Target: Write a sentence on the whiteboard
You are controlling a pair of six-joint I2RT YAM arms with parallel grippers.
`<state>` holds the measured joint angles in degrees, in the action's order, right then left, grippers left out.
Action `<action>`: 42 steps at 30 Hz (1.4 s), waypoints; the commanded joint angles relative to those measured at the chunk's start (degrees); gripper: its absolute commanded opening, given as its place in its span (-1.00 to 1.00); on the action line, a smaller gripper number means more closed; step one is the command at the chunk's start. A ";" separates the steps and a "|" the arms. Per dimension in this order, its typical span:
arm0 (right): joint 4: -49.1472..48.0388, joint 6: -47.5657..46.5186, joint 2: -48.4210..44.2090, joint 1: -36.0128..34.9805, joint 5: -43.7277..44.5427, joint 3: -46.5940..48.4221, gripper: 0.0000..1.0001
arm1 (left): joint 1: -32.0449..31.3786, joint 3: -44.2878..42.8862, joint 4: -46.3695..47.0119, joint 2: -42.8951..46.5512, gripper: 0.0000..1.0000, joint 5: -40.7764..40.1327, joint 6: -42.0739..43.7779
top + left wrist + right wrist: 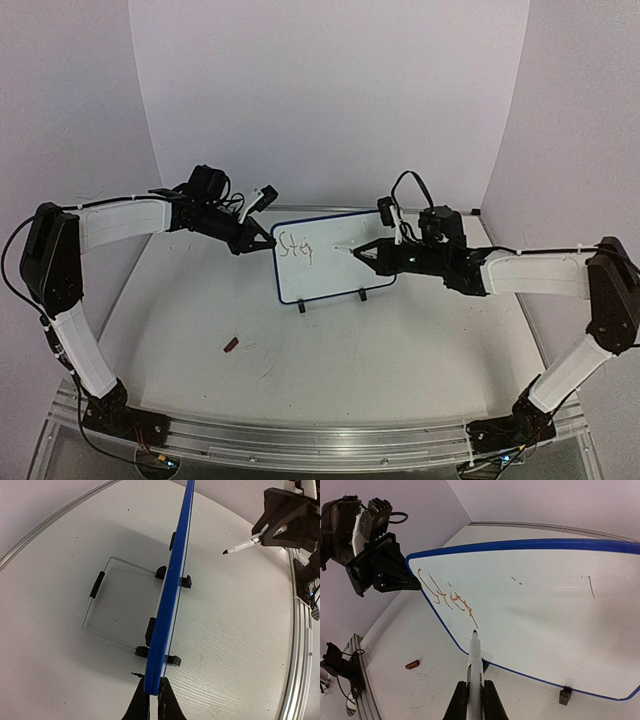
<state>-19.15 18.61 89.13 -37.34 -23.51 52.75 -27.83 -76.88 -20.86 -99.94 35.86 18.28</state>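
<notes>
The whiteboard (335, 262) stands upright on two small black feet, and its frame is blue. My left gripper (267, 241) is shut on its left edge; in the left wrist view the blue rim (172, 580) runs edge-on into that gripper (154, 692). The sentence (447, 596) is a few orange-brown cursive letters at the board's upper left (295, 247). My right gripper (475, 697) is shut on a white marker (475, 657). The marker's dark tip points just below the last stroke and is a short way off the board (226, 552).
A small red marker cap (232, 346) lies on the table in front of the board, left of centre (412, 664). A wire stand (95, 605) props the board from behind. White walls enclose the table, and a metal rail (300, 440) runs along its near edge.
</notes>
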 commanded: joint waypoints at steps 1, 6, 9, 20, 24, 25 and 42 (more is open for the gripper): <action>-3.18 -0.50 2.85 0.07 3.29 2.46 -1.00 | -0.91 -0.33 -4.70 -2.01 -1.00 -3.07 2.28; -4.77 -0.49 5.35 0.06 4.44 4.37 -1.00 | -0.91 -0.32 -4.70 -2.08 -1.00 -2.98 2.28; -5.55 -0.24 6.57 0.07 4.17 5.24 -1.00 | -1.00 -0.32 -4.70 -2.10 -1.00 -2.91 2.29; -6.28 0.46 8.93 -0.02 4.63 7.45 -1.00 | -1.00 -0.37 -4.71 -2.36 -1.00 -2.97 2.30; -6.40 1.08 9.10 -0.01 5.71 7.46 -1.00 | -0.99 -0.38 -4.72 -2.40 -1.00 -3.02 2.29; -6.46 1.23 9.03 -0.02 6.25 7.35 -1.00 | -1.00 -0.41 -4.71 -2.44 -1.00 -3.03 2.29; -9.15 3.11 5.08 0.02 13.69 2.71 -1.00 | -0.99 -0.46 -4.82 -2.37 -1.00 -3.15 2.37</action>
<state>-25.75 21.25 95.98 -37.69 -13.29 55.55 -27.88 -77.25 -20.84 -100.42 35.77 18.09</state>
